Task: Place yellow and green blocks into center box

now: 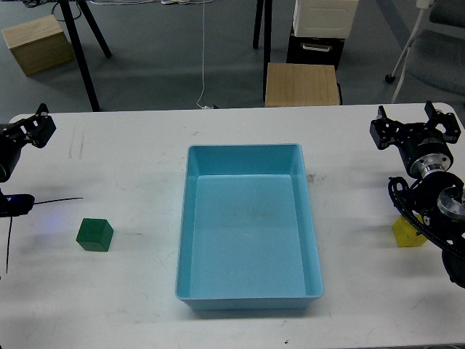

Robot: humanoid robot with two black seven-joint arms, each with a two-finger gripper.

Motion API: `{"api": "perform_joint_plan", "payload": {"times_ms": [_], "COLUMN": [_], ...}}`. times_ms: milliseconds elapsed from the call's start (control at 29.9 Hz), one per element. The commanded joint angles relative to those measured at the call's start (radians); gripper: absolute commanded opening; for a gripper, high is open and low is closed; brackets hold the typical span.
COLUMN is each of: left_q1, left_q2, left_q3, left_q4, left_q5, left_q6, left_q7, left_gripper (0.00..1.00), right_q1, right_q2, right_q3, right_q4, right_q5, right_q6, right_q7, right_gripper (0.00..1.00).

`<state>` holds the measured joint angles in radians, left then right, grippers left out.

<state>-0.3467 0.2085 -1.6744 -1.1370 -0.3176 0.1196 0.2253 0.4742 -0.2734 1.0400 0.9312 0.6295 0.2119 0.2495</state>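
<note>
1. We are looking down at the center box, a light blue tray lying in the middle of the white table with its long axis running away from us and its open side facing up.
2. The green block is sitting on the table to the left of the tray, well apart from its wall, set nearly square so one flat side is facing us.
3. The yellow block is resting near the table's right edge, partly hidden behind our right arm.
4. Our left gripper is hovering at the far left edge; its fingers are apart.
5. Our right gripper is hanging beyond the yellow block, its fingers spread apart and holding nothing.
6. Bare tabletop is lying between each block and the tray.
</note>
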Motion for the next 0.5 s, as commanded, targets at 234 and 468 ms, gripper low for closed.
{"api": "perform_joint_plan", "payload": {"times_ms": [234,468], "left_q1": [-0.003,-0.003], "left_q2": [0.014,0.037], "left_q3": [-0.002,0.002], "left_q4": [-0.001,0.003], "left_q5": [0.000,0.002], "left_q6": [0.000,0.000], "left_q7": [0.012,0.080], "left_gripper": [1.00,1.00], "right_q1": [0.000,0.000], "right_q2": [-0.007,-0.021], "right_q3": [0.000,0.000], "right_q4": [0.003,0.003], "right_q5": [-0.002,-0.036], "right_q6": [0.000,0.001], "right_q7": [0.010,0.014], "right_gripper": [0.99,0.99]}}
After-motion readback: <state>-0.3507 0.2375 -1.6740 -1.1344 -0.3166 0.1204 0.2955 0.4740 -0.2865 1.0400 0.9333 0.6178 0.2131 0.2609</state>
